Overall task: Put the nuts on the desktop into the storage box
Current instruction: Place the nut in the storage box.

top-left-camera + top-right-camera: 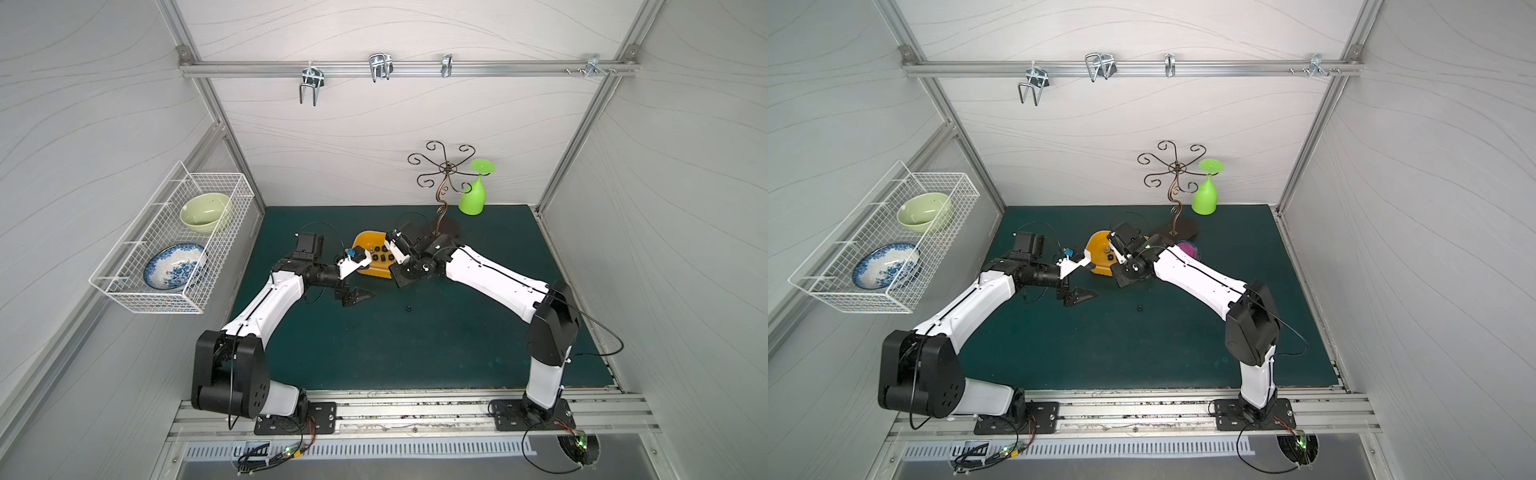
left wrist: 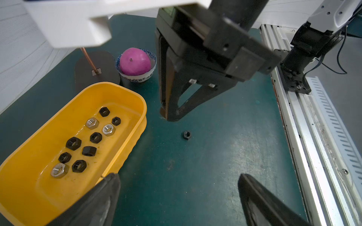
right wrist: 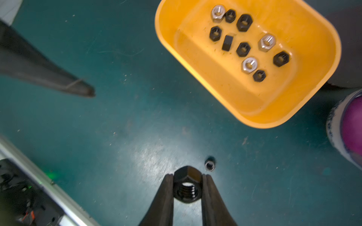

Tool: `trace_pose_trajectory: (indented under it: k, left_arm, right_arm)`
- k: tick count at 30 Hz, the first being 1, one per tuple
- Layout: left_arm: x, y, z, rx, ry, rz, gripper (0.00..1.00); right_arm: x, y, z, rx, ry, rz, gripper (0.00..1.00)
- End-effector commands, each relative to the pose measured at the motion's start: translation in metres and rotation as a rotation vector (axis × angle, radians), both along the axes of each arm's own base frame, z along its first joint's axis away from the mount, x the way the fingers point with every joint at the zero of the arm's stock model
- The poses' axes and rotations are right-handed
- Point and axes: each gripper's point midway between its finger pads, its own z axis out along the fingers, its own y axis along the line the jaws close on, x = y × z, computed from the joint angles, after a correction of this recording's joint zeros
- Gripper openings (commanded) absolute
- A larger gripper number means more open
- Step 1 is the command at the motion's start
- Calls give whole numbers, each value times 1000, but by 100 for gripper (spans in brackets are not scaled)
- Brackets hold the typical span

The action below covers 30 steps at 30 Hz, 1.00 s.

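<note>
Desktop (image 1: 457, 332): flat, matte, dark teal-green, walled on three sides, front edge meeting a grey metal rail (image 1: 415, 409). Surface scuffed, flecked with pale specks, with a dull glare patch near the middle. Toward back-centre sits the yellow-orange storage box (image 2: 117, 92), shallow, with rounded corners. Just behind it is the dark oval stand base (image 2: 86, 66), and a small blue-patterned bowl (image 2: 137, 78) is tucked against that base and close to the box's corner. A green goblet (image 1: 473, 199) stands inverted near the back edge. One black nut (image 2: 187, 135) lies alone on open surface, in front of the box and apart from it.
</note>
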Motion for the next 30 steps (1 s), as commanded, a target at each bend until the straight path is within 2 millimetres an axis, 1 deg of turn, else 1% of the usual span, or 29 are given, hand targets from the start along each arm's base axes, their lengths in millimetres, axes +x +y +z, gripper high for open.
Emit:
trace_pose_trajectory:
  k: [1,8,12,17,20,22,26,30]
  left_arm:
    - [13,-4,12,-47,-12,8,99]
    - [13,-3,1,-41,18,23,99]
    - [13,-2,-4,-32,32,28,99]
    - [12,1,-10,-13,34,34,98]
    - [11,2,-12,-9,37,36,99]
    - [10,2,-12,-9,35,36,99]
    - [10,4,-13,-3,29,42,99]
    - [12,4,-16,-2,34,50,99]
  right_arm:
    - [27,-4,-10,-35,-25,-29,18]
    - [69,6,-22,-6,-55,-72,17]
    - [93,13,-38,-20,-73,-83,15]
    - [113,20,-58,-42,-92,-73,15]
    - [118,24,-70,-41,-83,-52,14]
    - [117,24,-77,-51,-69,-47,13]
    - [115,19,-88,-79,-59,-50,13]
    - [119,11,-96,-98,-58,-62,13]
